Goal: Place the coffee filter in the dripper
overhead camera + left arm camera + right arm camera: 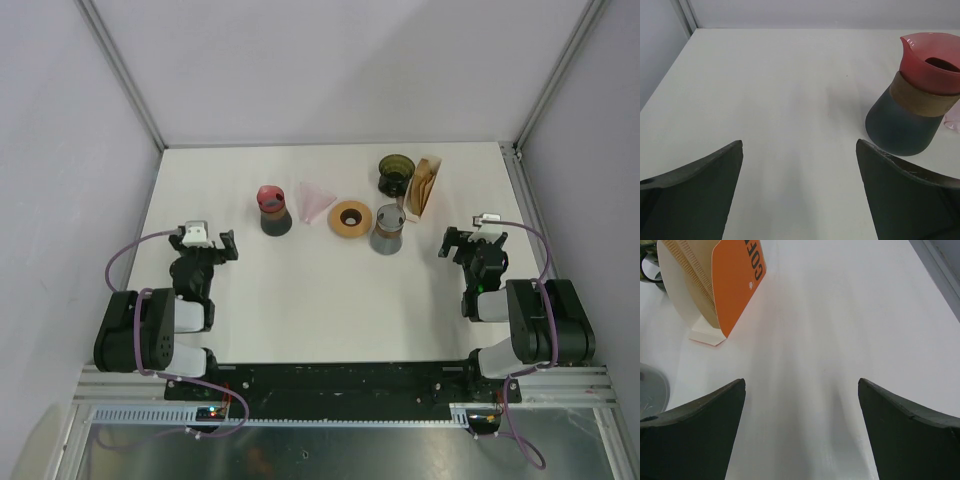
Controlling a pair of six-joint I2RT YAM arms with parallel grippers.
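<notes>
Left gripper [800, 150]: fingers spread, nothing between them. A carafe [912, 105] stands ahead to its right. Right gripper [801, 385]: likewise spread and empty, low over the table [840, 315]. The filter pack [425, 186] (orange face, standing upright) is at the far right of the row, just beside the dark dripper [395, 173]. Neither gripper touches either item.
</notes>
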